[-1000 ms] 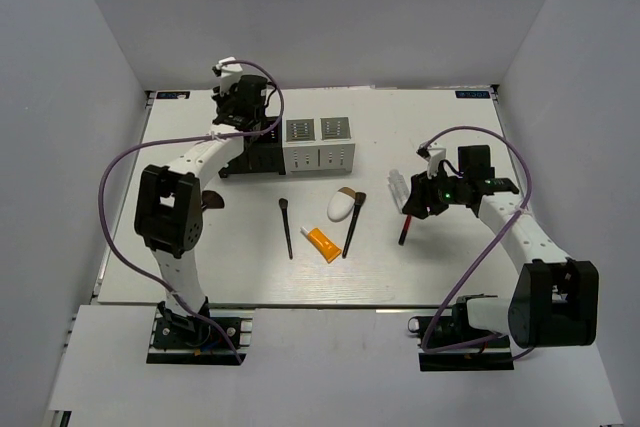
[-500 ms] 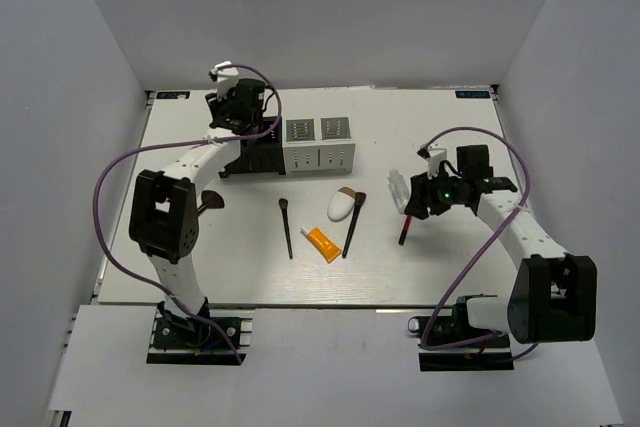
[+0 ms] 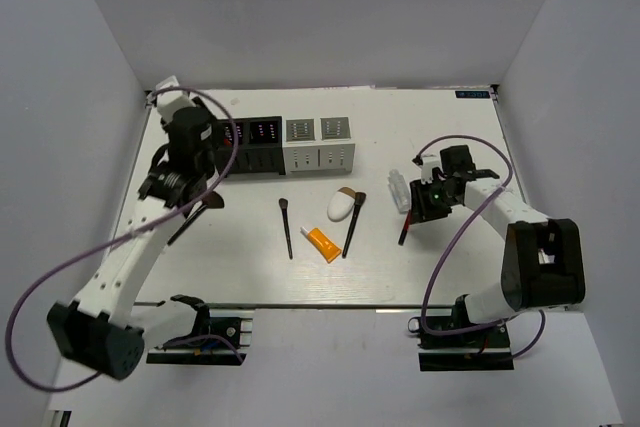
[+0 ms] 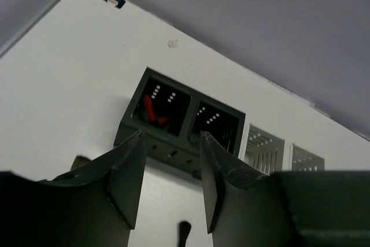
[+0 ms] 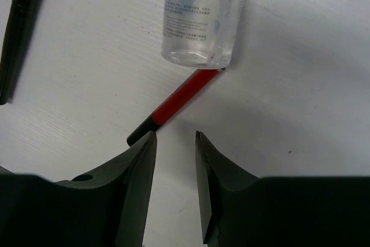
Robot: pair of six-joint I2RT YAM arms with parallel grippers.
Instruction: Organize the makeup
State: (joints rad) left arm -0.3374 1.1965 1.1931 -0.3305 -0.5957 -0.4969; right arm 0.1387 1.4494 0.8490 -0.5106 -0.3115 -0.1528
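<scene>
My left gripper (image 3: 205,169) (image 4: 167,183) is open and empty, high over the table in front of the black compartment box (image 3: 250,145) (image 4: 179,125). Red pencils (image 4: 151,111) stand in the box's left compartment. My right gripper (image 3: 418,204) (image 5: 174,135) is open and empty, its fingertips just short of a red pencil's (image 3: 404,230) (image 5: 185,96) black end. A small clear bottle (image 3: 399,190) (image 5: 202,15) lies over the pencil's far end. On the table lie a white egg-shaped sponge (image 3: 341,207), an orange tube (image 3: 322,244), a thin brush (image 3: 287,227) and a brown-tipped brush (image 3: 353,217).
A white compartment box (image 3: 320,144) (image 4: 272,146) adjoins the black box on its right. Another brown-tipped brush (image 3: 198,213) lies by my left gripper. Grey walls enclose the table on three sides. My left arm stretches along the table's left edge.
My left arm has swung from above the black box out to the left and up. My right gripper has shifted slightly toward the red pencil.
</scene>
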